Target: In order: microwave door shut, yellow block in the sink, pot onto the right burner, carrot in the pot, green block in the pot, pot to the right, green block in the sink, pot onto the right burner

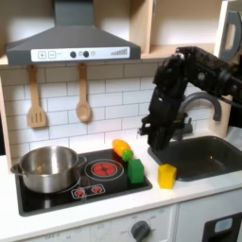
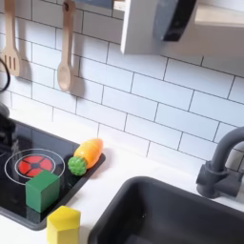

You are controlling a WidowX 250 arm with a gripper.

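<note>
In the first exterior view my gripper (image 1: 152, 143) hangs on the black arm above the counter, between the carrot (image 1: 120, 147) and the sink (image 1: 204, 157); its dark fingers blur together. The yellow block (image 1: 166, 176) stands on the white counter below it, apart from it. Beside it the green block (image 1: 136, 171) sits at the stove's right edge. The steel pot (image 1: 49, 168) rests on the left burner. The microwave door (image 1: 232, 32) is cut off at the top right. In the second exterior view the carrot (image 2: 88, 152), green block (image 2: 41, 191), yellow block (image 2: 64, 224) and sink (image 2: 167, 214) show close up.
A red right burner (image 1: 104, 169) lies free between pot and green block. The dark arched faucet (image 1: 202, 102) rises behind the sink, close to the arm. Wooden utensils (image 1: 83, 99) hang on the tiled wall under the range hood (image 1: 71, 43).
</note>
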